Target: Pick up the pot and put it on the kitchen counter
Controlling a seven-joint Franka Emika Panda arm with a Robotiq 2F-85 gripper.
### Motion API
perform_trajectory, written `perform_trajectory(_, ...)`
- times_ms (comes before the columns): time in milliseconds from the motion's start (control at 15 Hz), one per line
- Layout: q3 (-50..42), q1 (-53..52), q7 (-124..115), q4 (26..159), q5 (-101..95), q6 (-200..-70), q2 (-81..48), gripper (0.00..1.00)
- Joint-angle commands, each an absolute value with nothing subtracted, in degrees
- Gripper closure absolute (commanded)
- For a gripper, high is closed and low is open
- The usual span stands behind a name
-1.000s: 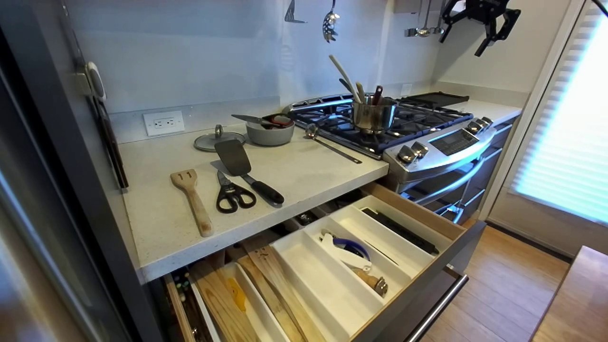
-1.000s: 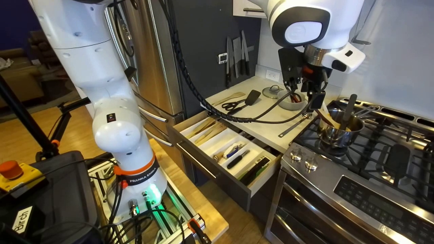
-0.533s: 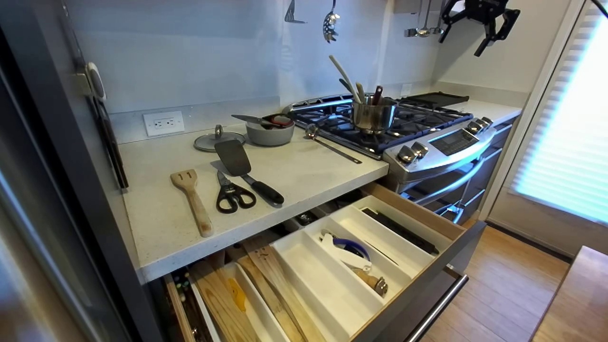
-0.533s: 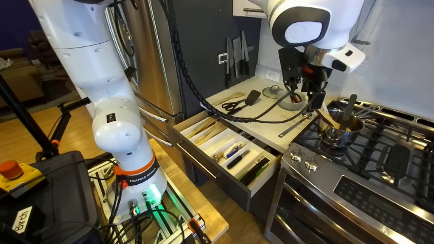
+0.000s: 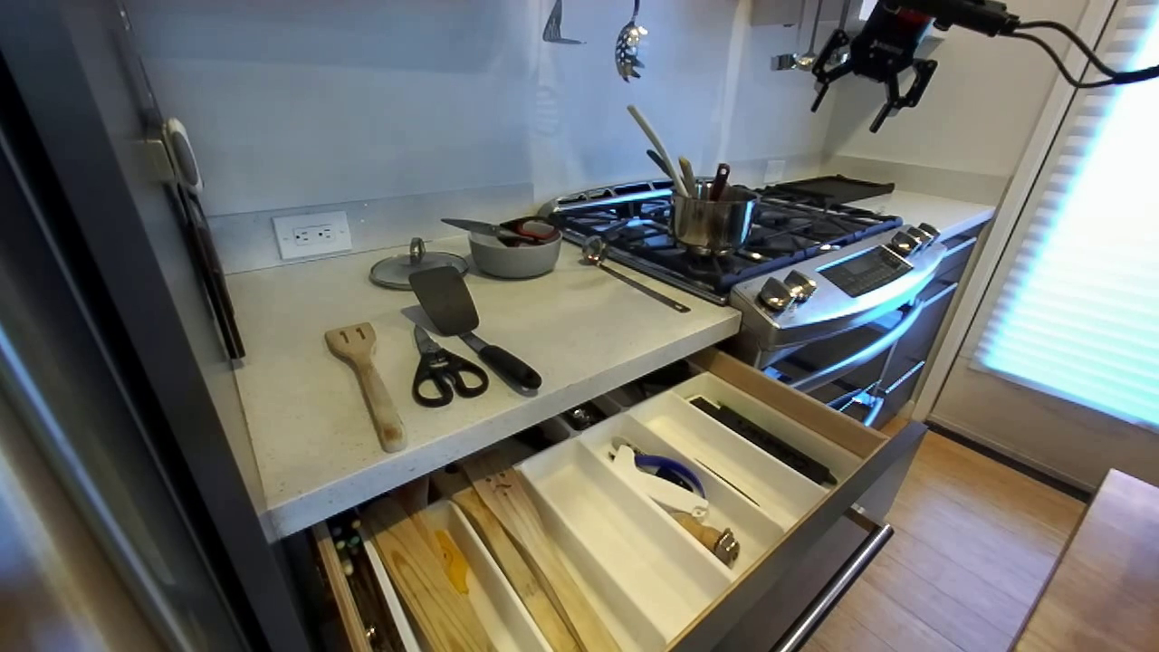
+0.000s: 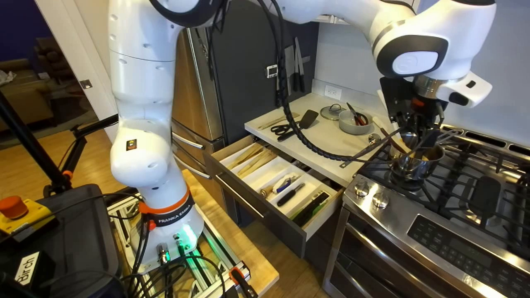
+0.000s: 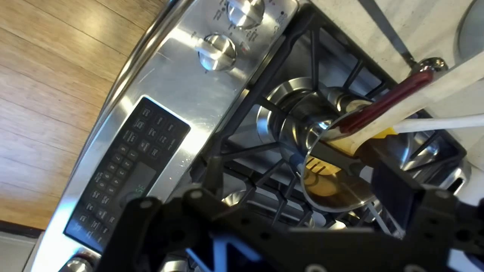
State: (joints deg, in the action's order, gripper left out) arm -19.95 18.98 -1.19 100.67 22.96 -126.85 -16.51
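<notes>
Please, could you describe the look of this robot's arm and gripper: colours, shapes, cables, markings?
The arm is glossy white with rounded links, and near the wrist a white oval cover has a dark rim. At its base, an orange ring sits above a black band lettered FRANKA EMIKA. A braided black cable runs beside it. The gripper is black, with two angular, jointed fingers.

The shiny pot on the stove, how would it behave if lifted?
The pot will likely feel stiff and slippery, being smooth, shiny metal. It might tilt, since long utensils lean out past its rim.
</notes>
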Motion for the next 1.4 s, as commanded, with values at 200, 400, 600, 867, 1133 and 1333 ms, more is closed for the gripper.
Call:
perform_trajectory(200,-13.38,26.29,2.87,77.31,23.45,-118.72,-34.64,0.0)
perform_trajectory(400,-11.04,27.38,1.38,68.54,22.23,-116.59,-41.59,0.0)
perform_trajectory(600,-11.51,26.05,1.72,71.19,22.99,-117.61,-40.15,0.0)
perform_trajectory(867,-10.69,26.79,1.72,64.97,23.08,-115.06,-44.69,0.0)
perform_trajectory(1133,-10.87,25.65,-0.79,61.29,22.27,-115.71,-48.96,0.03)
perform_trajectory(1333,-9.11,25.88,-4.55,58.39,20.89,-117.4,-52.82,0.02)
